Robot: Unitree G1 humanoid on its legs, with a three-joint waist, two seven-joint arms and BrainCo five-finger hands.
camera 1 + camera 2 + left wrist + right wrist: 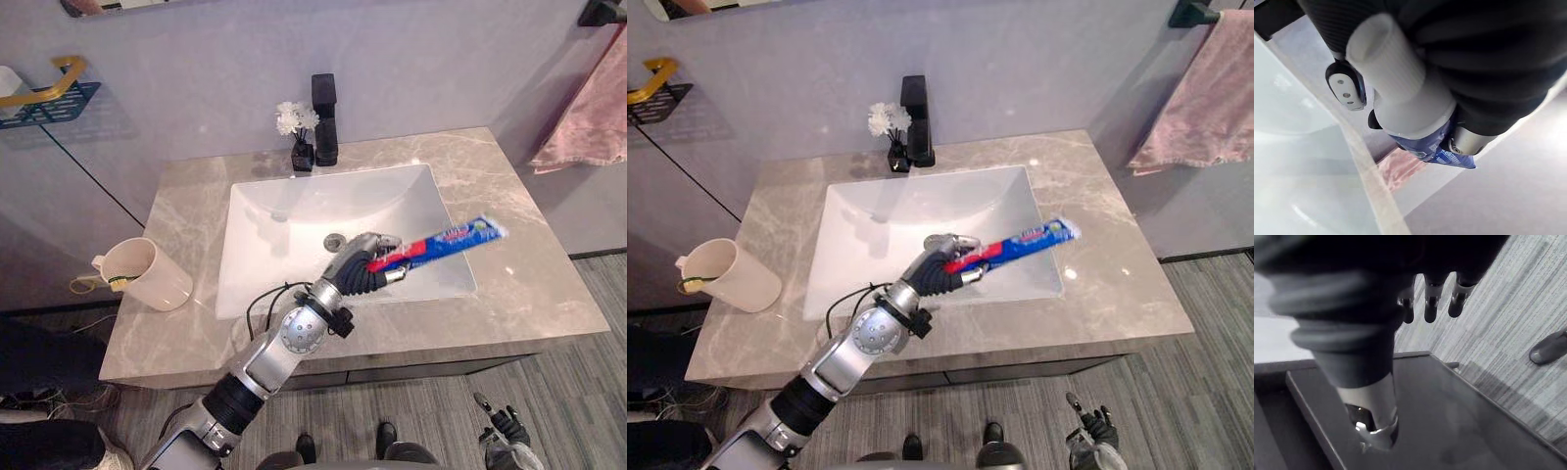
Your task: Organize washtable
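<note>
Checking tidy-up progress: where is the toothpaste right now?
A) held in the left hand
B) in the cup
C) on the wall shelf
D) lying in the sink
A: the left hand is curled round the toothpaste, holding it above the sink by its cap end.

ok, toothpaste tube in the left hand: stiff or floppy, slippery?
Probably fairly stiff: the toothpaste tube juts straight out past the left hand without drooping. Likely light, since a grip near the cap alone carries it. Its glossy skin may slip.
</note>
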